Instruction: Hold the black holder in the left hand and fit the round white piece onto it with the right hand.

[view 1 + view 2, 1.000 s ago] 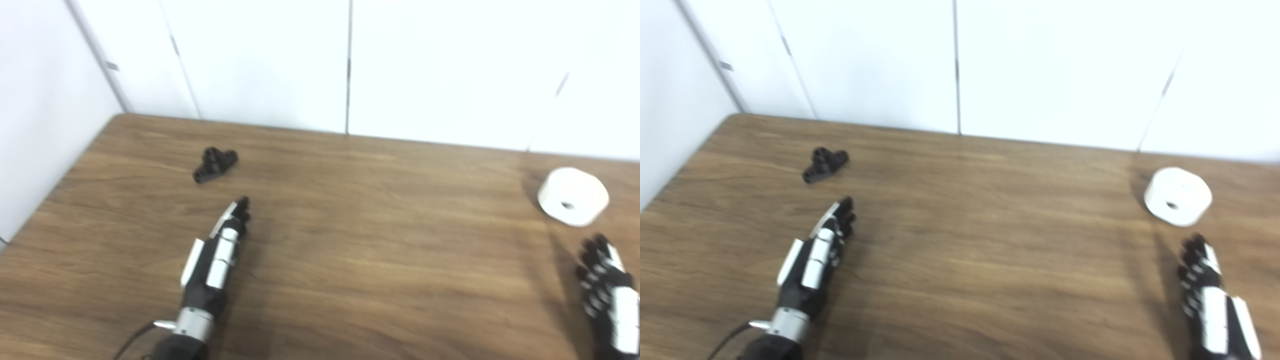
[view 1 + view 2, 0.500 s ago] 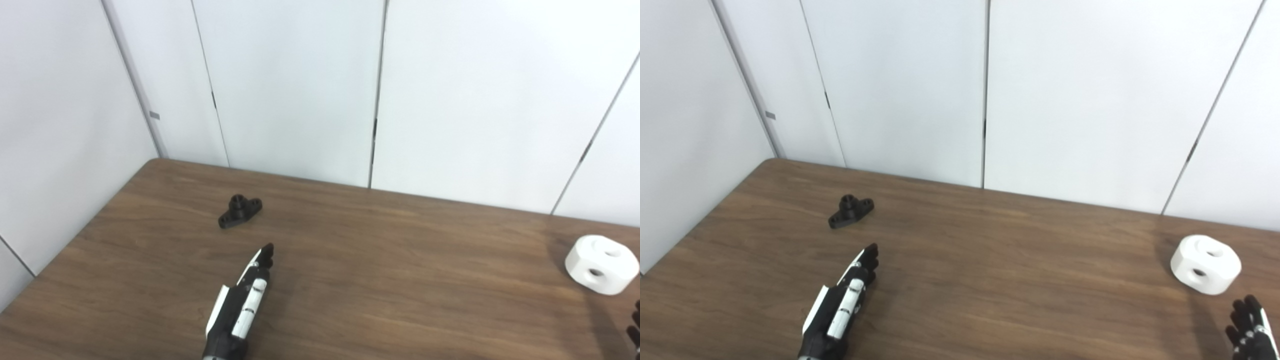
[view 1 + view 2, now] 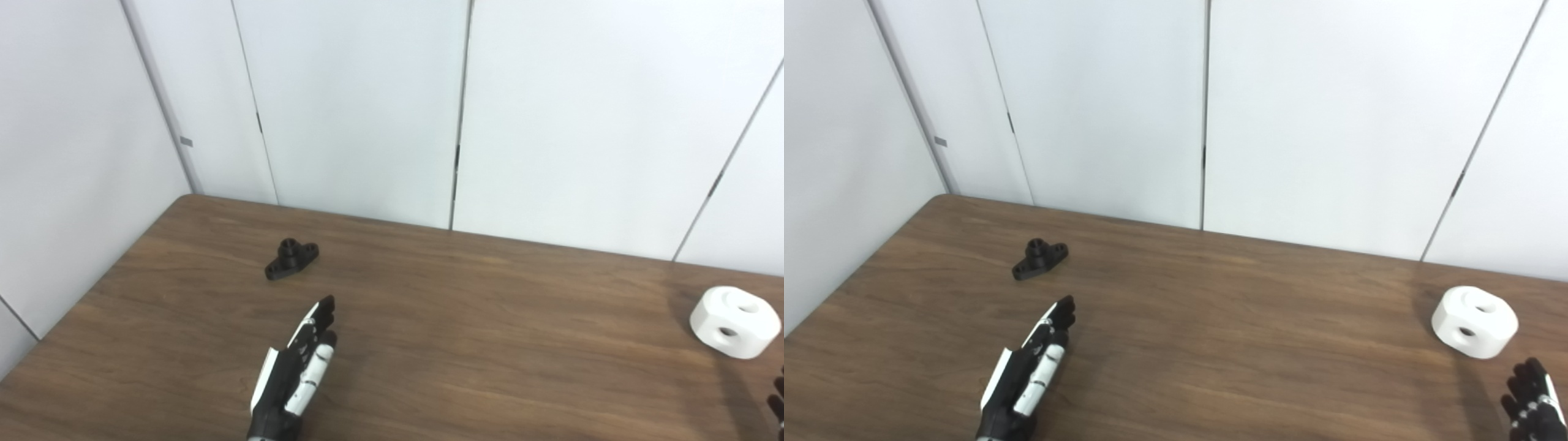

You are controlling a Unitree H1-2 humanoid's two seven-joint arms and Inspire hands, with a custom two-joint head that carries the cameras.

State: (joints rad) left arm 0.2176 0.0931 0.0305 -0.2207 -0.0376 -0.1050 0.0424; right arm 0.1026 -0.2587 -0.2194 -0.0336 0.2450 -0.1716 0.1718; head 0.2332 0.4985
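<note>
The small black holder [image 3: 291, 258] lies on the brown table toward the back left, its short tube pointing up. My left hand [image 3: 295, 369] hovers low in front of it, fingers stretched out and apart, holding nothing and well short of the holder. The round white piece [image 3: 1474, 321], with a hole in its top and one in its side, rests near the right edge. Only the fingertips of my right hand [image 3: 1531, 398] show at the bottom right corner, extended and empty, a little in front of the white piece.
The wooden table [image 3: 465, 343] ends at white wall panels [image 3: 367, 110] along the back and left. Its left edge runs diagonally close to the holder. Bare wood lies between the two objects.
The camera tilted up, so the whole scene dropped in the picture and sharpened. The left hand's fingers have spread slightly; both objects stay put.
</note>
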